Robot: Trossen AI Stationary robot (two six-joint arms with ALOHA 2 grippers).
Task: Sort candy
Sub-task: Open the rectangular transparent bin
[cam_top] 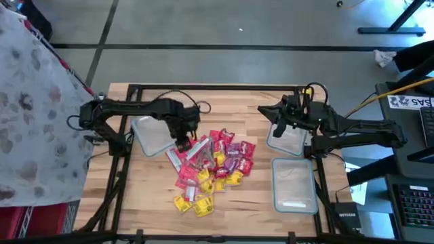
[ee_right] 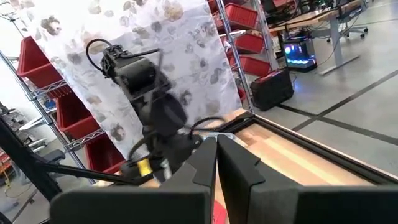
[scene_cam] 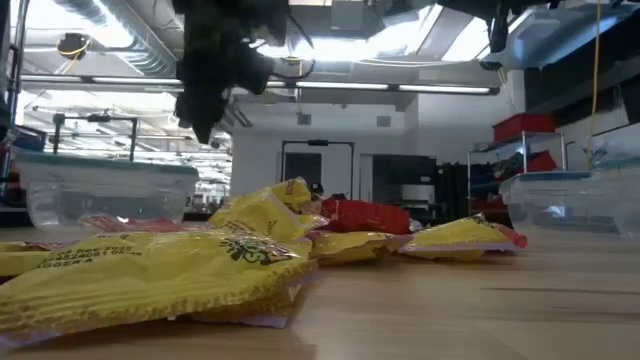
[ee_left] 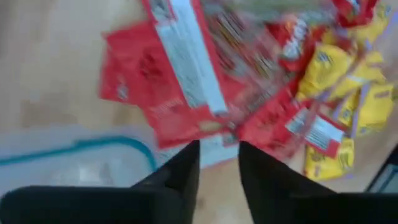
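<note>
The candy (cam_top: 210, 166) lies in a loose heap of red, pink, yellow and purple wrapped pieces on the middle of the wooden table; it also shows in the low view (scene_cam: 250, 250) and the left wrist view (ee_left: 249, 81). My left gripper (cam_top: 183, 141) hovers above the heap's far-left edge, clear of it (scene_cam: 205, 105). Its fingers (ee_left: 219, 162) stand a little open with nothing between them, over a red-and-white wrapper. My right gripper (cam_top: 278, 120) is shut (ee_right: 216, 152) and empty, raised over the far right container (cam_top: 288, 139).
A clear container (cam_top: 152, 132) stands just left of the heap, under the left arm; its blue-rimmed corner shows in the left wrist view (ee_left: 93, 162). Another clear container (cam_top: 295, 186) stands near right. A black frame (cam_top: 217, 88) borders the table. Bare wood lies in front of the heap.
</note>
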